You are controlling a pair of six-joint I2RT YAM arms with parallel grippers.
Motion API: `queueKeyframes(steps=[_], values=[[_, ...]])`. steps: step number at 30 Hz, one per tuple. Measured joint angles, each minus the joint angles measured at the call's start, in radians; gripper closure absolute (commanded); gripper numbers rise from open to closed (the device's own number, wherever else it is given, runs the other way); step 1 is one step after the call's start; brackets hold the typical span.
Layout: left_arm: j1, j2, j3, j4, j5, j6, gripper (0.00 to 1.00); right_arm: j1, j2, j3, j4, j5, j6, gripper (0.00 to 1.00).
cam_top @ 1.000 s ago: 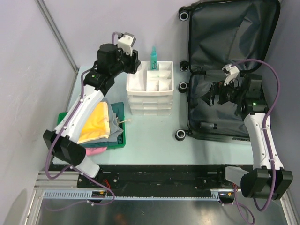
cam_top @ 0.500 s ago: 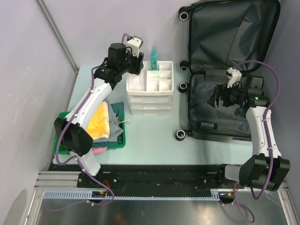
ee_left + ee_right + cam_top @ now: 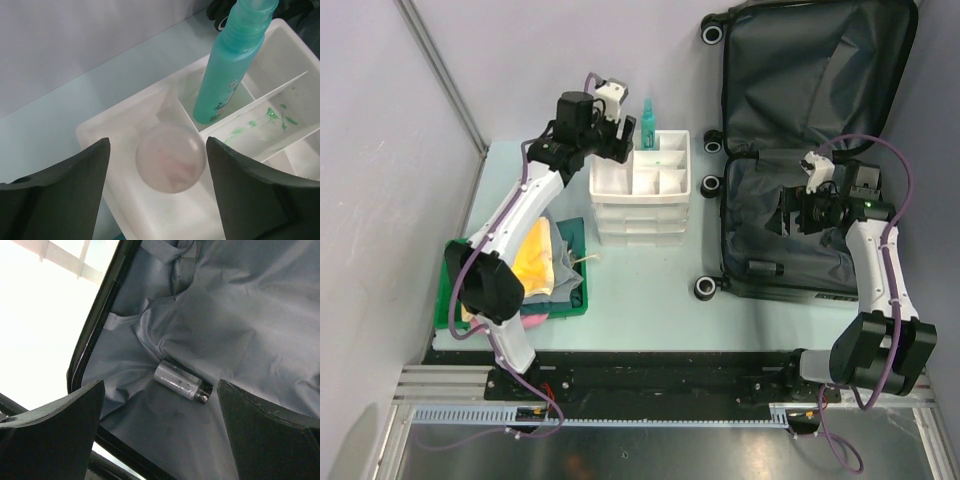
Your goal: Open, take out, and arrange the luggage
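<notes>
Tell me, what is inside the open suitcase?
A small bottle with a black cap lies on the suitcase's grey lining. The right arm covers part of the lower half.

One luggage (image 3: 820, 80), one drawer box (image 3: 640, 215), one teal bottle (image 3: 225, 70), one translucent ball (image 3: 170, 157), one silver cylinder (image 3: 182, 381), one green tray (image 3: 576, 233)

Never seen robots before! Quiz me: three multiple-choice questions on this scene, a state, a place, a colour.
1. The suitcase is: A) zipped shut; B) lying open; C) standing upright.
2. The spray bottle stands: A) in the suitcase; B) on the green tray; C) in the white drawer box.
3. The brightest cloth on the tray is: A) yellow; B) brown; C) purple.
Answers: 1B, its inside shows; 2C, upright in a far compartment; 3A, yellow atop the pile.
</notes>
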Motion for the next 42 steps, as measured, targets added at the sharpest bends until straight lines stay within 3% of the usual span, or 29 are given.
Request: queueKeyframes(steps=[3,12,17,22,25,32,40,42], values=[[0.004,0.017,0.008,-0.005,0.013,0.000,0.00,-0.001,0.011,0.001,-0.020,-0.001,-0.025,0.01],[0.013,0.005,0.076,-0.022,0.040,0.000,0.00,-0.023,0.137,0.013,-0.138,0.031,-0.237,0.06],[0.029,-0.100,0.076,-0.030,0.111,-0.011,0.00,-0.018,0.245,0.015,-0.248,0.080,-0.420,0.09],[0.029,-0.242,0.053,-0.020,0.178,-0.047,0.00,0.058,0.362,0.016,-0.280,0.170,-0.484,0.10],[0.029,-0.301,0.034,-0.012,0.201,-0.065,0.00,0.108,0.425,0.016,-0.267,0.230,-0.494,0.17],[0.029,-0.323,-0.018,-0.008,0.219,-0.090,0.00,0.139,0.522,0.016,-0.184,0.315,-0.423,0.48],[0.033,-0.320,-0.042,-0.023,0.219,-0.097,0.00,0.107,0.480,0.003,-0.128,0.290,-0.289,0.77],[0.035,-0.320,-0.043,-0.023,0.219,-0.098,0.00,0.095,0.439,-0.003,-0.117,0.279,-0.257,0.79]])
